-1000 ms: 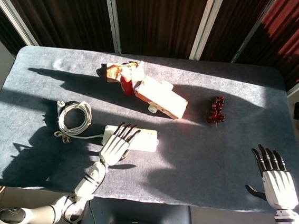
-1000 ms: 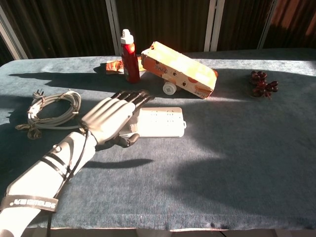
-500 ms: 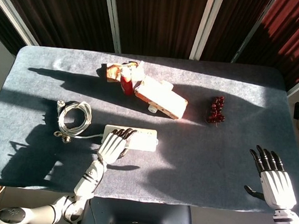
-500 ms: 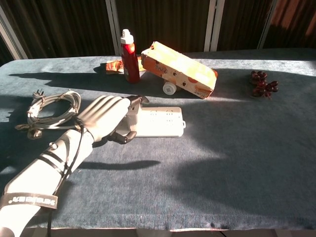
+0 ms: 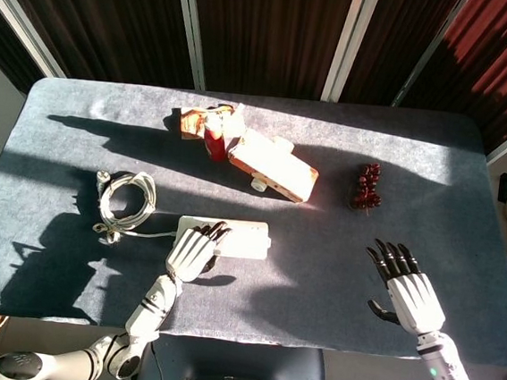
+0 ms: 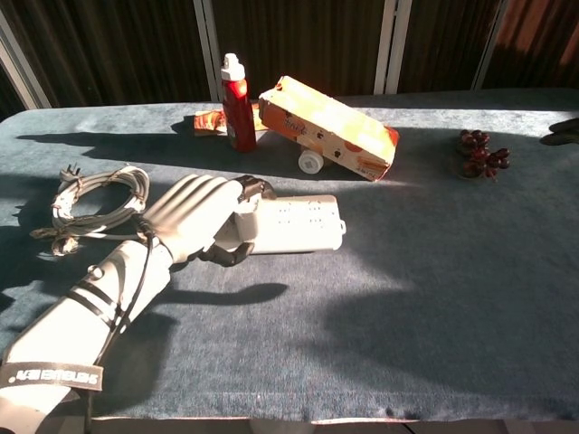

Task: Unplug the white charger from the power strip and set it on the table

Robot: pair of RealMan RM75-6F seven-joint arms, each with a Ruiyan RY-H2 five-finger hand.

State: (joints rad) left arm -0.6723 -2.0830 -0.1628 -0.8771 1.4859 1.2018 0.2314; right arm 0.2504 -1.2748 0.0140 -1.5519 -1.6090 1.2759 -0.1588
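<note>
- Head view: the left hand (image 5: 192,251) has its fingers curled over the left end of the power strip (image 5: 235,239), gripping the white charger plugged into it. The right hand (image 5: 408,290) hovers open, fingers spread, well apart.
- Chest view: the left hand (image 6: 194,220) clasps the white charger on the power strip (image 6: 294,224); the charger is partly hidden under the fingers. A coiled cable (image 6: 95,201) lies just beside.

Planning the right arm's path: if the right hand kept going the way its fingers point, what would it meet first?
Probably the dark red berry cluster; the right hand has bare cloth before it, though height is unclear.
</note>
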